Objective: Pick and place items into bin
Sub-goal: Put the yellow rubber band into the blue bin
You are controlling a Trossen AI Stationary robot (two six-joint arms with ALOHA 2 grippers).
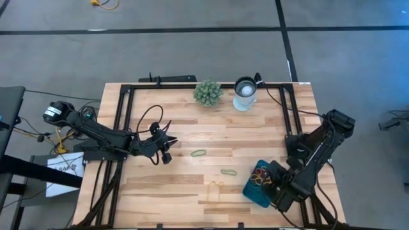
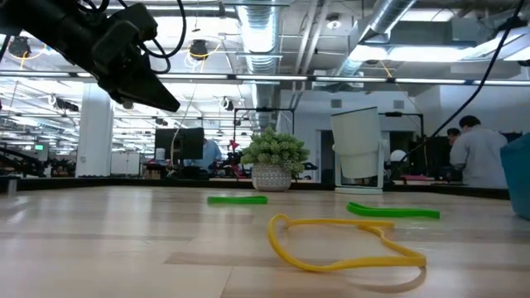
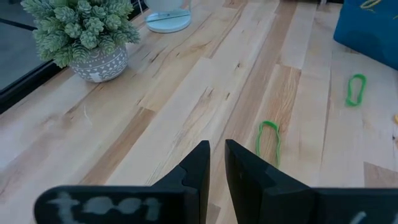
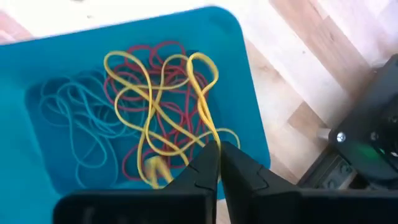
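While the high view shows the teal bin point(image 1: 250, 189) only as a small tray at the table's five o'clock corner, the right wrist view looks straight into it: yellow bands point(image 4: 163, 99), red bands point(image 4: 166, 115) and blue bands point(image 4: 78, 118) lie tangled on its floor. The right gripper point(image 4: 219, 155) hangs over the bin, its fingers nearly together with one yellow strand running up between the tips. The left gripper point(image 3: 216, 155) hovers over bare wood toward nine o'clock, jaws a narrow slit apart, holding nothing. On the table lie two green bands point(image 1: 199, 153) point(image 1: 229, 172) near the centre and a yellow band point(image 2: 344, 242) toward six o'clock. A potted plant ball point(image 1: 208, 92) and a white lamp point(image 1: 245, 93) stand at twelve o'clock. People show in the room beyond in the low view.
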